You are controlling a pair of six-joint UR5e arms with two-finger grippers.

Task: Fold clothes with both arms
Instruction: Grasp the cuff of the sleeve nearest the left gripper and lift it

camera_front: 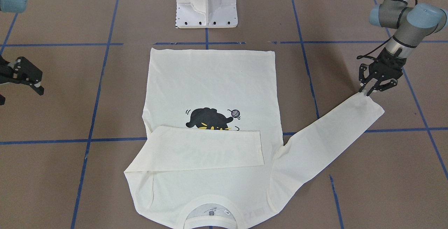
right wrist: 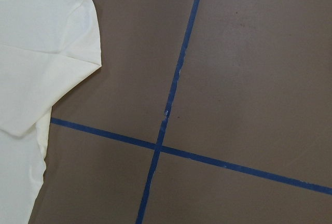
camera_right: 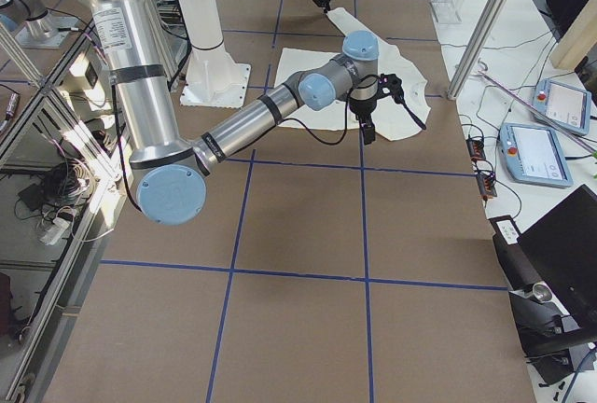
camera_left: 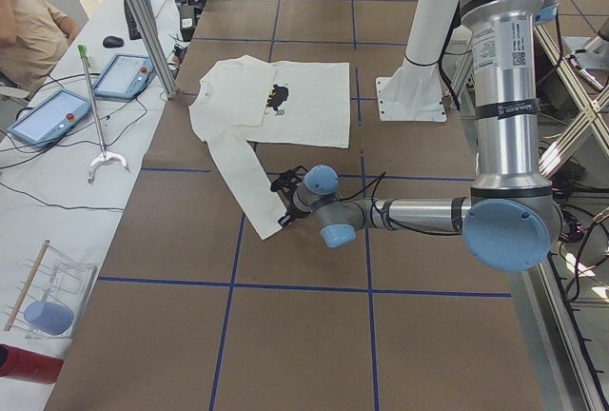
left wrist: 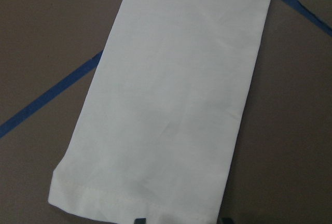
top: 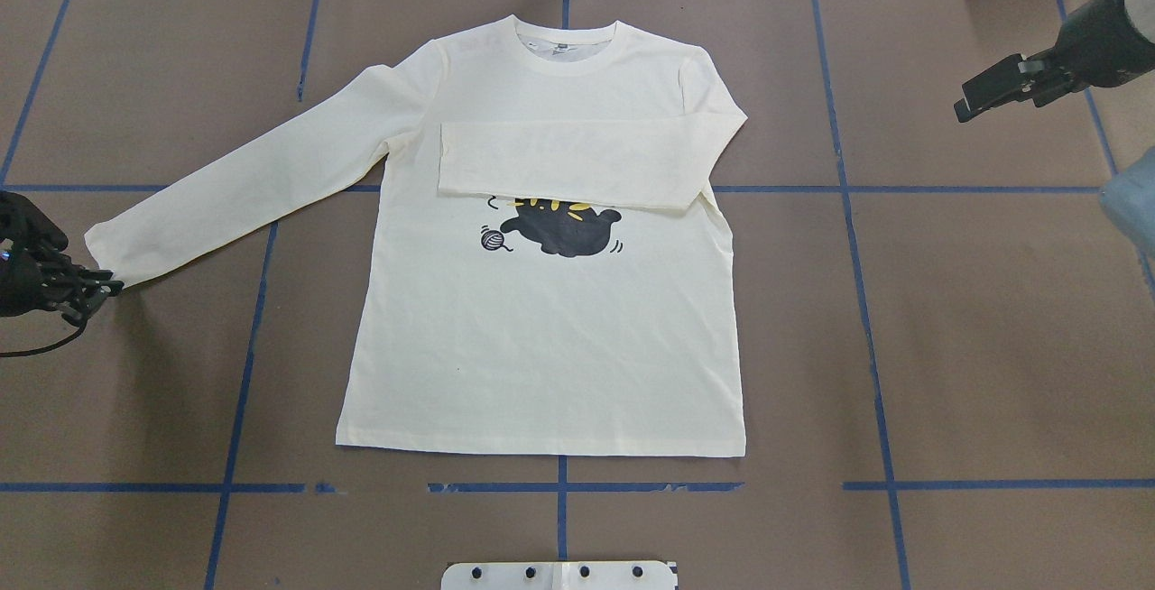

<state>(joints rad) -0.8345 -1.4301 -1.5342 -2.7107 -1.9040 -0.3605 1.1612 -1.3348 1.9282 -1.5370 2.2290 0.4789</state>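
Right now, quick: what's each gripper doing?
Left gripper: closing, fingertips at the sleeve cuff.
Right gripper: open, empty, away from the T-shirt.

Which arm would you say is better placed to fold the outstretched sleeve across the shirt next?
Left. The left gripper sits right at the cuff of the outstretched sleeve, while the right gripper hangs off the T-shirt, beyond the sleeve already folded across the chest.
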